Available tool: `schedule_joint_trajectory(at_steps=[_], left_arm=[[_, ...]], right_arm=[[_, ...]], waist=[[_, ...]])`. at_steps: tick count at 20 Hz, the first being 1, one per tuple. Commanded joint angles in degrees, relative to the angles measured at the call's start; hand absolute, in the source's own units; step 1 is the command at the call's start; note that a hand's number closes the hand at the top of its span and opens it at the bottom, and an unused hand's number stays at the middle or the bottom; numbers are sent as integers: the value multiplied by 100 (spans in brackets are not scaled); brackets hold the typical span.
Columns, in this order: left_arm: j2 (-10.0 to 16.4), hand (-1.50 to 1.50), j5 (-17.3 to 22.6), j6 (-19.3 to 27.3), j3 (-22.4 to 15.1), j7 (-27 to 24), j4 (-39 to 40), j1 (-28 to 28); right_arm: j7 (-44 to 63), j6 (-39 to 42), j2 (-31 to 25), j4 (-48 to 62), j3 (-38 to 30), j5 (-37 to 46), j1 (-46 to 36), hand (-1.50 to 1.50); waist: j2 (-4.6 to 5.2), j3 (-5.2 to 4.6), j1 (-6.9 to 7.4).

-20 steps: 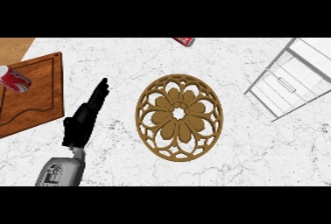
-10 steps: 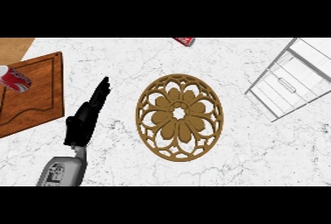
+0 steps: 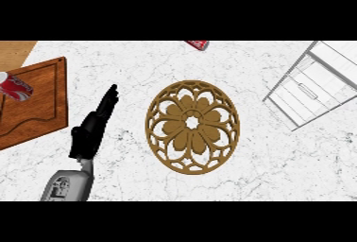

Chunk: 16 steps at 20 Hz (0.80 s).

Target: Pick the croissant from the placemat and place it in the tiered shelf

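1. Left robot hand (image 3: 89, 134) at 9 o'clock of placemat (image 3: 178, 130), fingers straight & pressed together, holding nothing. Right robot hand not in view.
2. Croissant: can't see it, neither on placemat nor in tiered shelf (image 3: 307, 87) at 2 o'clock.
3. Step: prob. pre-pick; next move needs croissant located first.

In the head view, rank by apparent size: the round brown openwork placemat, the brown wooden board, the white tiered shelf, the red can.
Largest: round brown openwork placemat
Next: brown wooden board and white tiered shelf, alike, both cut by the frame
Smallest: red can
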Motion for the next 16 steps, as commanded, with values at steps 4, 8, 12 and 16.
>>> schedule_joint_trajectory(at_steps=[4, 8, 12, 16], left_arm=[[114, 0, 132, -120, 182, -8, 54, -8], [64, 0, 60, -80, 111, -143, 46, -11], [85, 0, 14, -47, 104, -79, -16, 38], [97, 0, 36, -141, 97, -61, 173, -88]], right_arm=[[-22, 772, -199, 467, -176, -252, -390, -150], [610, 735, -212, 336, -514, -667, -727, -150], [1055, 814, -585, 671, -1214, -1293, -890, -150], [1299, 816, -1352, 1192, -1538, -1347, -909, -150]], waist=[[11, -1, 26], [2, -3, 20], [-2, -1, 11], [27, 1, 3]])
